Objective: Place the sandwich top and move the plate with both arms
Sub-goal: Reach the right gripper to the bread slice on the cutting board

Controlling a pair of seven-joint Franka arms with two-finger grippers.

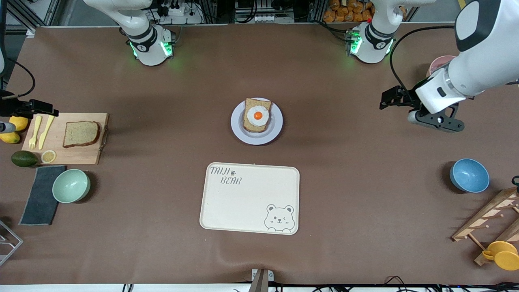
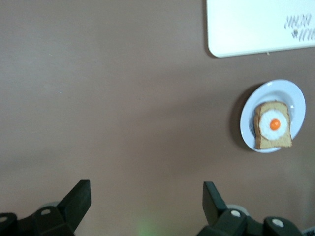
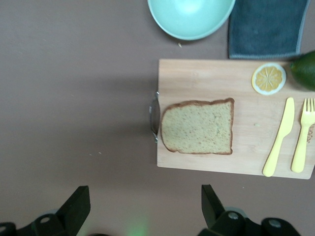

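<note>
Left wrist view shows the left claw (image 2: 142, 201) with fingers spread wide and holding nothing, hanging over bare brown bench (image 2: 113, 98) toward the left arm's end. Well apart from it sits the plate (image 2: 298, 98), small, round and pale, carrying a bread slice (image 2: 273, 140) topped with a fried egg (image 2: 274, 124). Just nearer the front camera than the plate lies an empty cream tray (image 1: 249, 198) printed with a bear. Right wrist view shows the right claw (image 3: 142, 201), also spread wide and empty, over the bench beside a wooden cutting board (image 3: 206, 88). On that board lie the sandwich top (image 3: 198, 127), flat and bare, a lemon slice (image 3: 268, 78), a yellow knife (image 3: 278, 137) and a yellow fork (image 3: 303, 135). Beside the board sit an empty mint bowl (image 3: 192, 14) and a dark cloth (image 3: 266, 24). An empty blue bowl (image 1: 469, 175) sits toward the left arm's end.
</note>
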